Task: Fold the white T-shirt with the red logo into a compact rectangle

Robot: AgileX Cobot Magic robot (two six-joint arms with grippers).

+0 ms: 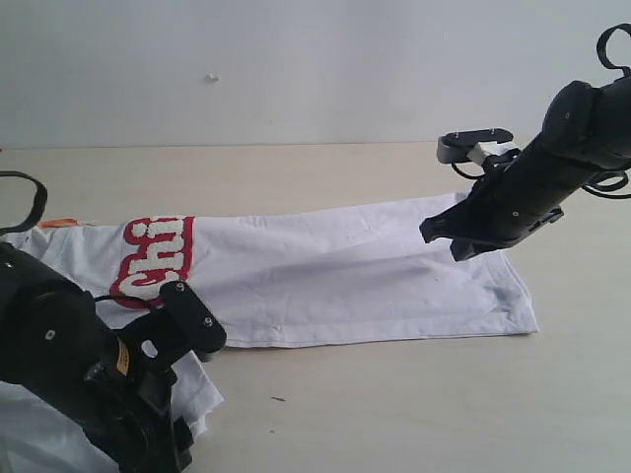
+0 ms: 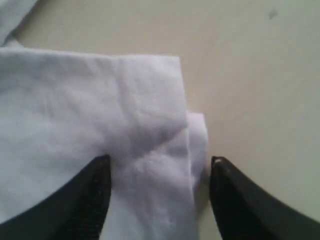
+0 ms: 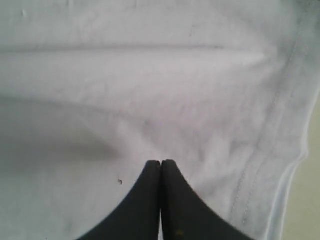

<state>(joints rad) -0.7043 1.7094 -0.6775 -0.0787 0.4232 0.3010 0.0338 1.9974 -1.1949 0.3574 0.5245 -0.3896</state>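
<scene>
The thin white cotton short-sleeved T-shirt (image 1: 345, 276) is lying flat on the pale beige tabletop (image 1: 394, 394), stretching as a long band from the left side of the exterior view toward the right. Its red logo (image 1: 158, 258) (fuzzy white bubble letters on a thick red outline) is facing up near the left end of the band, with the small orange neck tag (image 1: 59, 223) peeking out further left. A flap of the same white fabric (image 1: 197, 389) is sticking out toward the near edge, beside the black left arm (image 1: 59, 355).

The left gripper (image 2: 160, 167) is hovering over that flap with its two black fingers (image 2: 100, 185) spread apart; the cloth is lying between and below them, and they are not pinching it.

The right gripper (image 3: 160, 167) is reaching in from the upper right and hanging over the far right part of the shirt, close to the stitched hem (image 3: 260, 165). Its fingertips are pressed together with nothing between them. Whether they are touching the cloth, I cannot tell.
</scene>
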